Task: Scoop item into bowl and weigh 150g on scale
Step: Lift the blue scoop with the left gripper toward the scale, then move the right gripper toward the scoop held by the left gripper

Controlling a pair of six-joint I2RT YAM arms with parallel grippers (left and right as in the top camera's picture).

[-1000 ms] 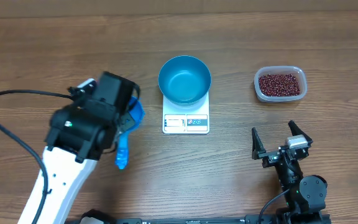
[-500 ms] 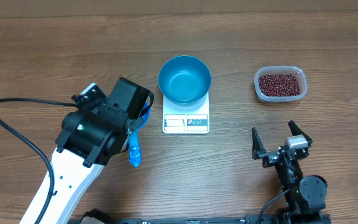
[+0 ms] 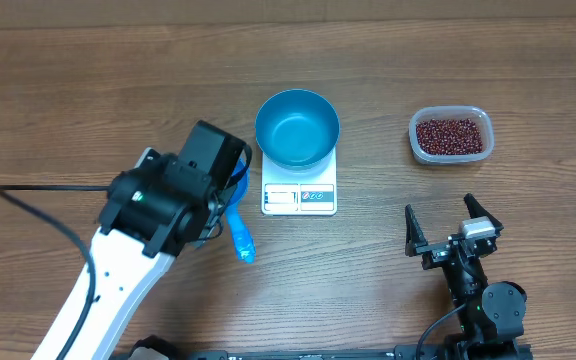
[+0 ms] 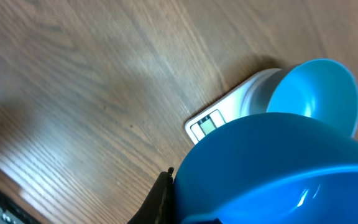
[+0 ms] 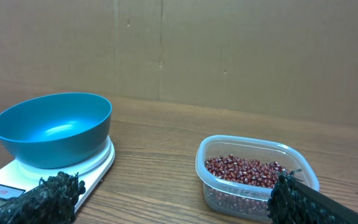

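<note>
1. Left gripper (image 3: 230, 195): the jaws are pressed together on a blue scoop (image 3: 241, 238). In the overhead view the arm covers the fingers. The scoop handle extends from under the wrist back toward the robot's base. In the left wrist view the scoop cup (image 4: 278, 168) fills the lower right of the frame, with one dark finger (image 4: 160, 200) against its edge.

2. Right gripper (image 3: 450, 226): the jaws are spread wide and hold nothing. It is held well above the wooden table, near the robot's edge.

3. Blue bowl (image 3: 297, 128): it stands upright on the white scale (image 3: 299, 197), near the left gripper, ahead of it and to its right. From the right gripper it lies ahead and to the left, well apart. The scale's display edge faces the robot.

4. Red-brown beans (image 3: 451, 135): they lie in a clear plastic tub (image 3: 478, 118), straight ahead of the right gripper and apart from it. The tub is well to the right of the left gripper, beyond the bowl.
</note>
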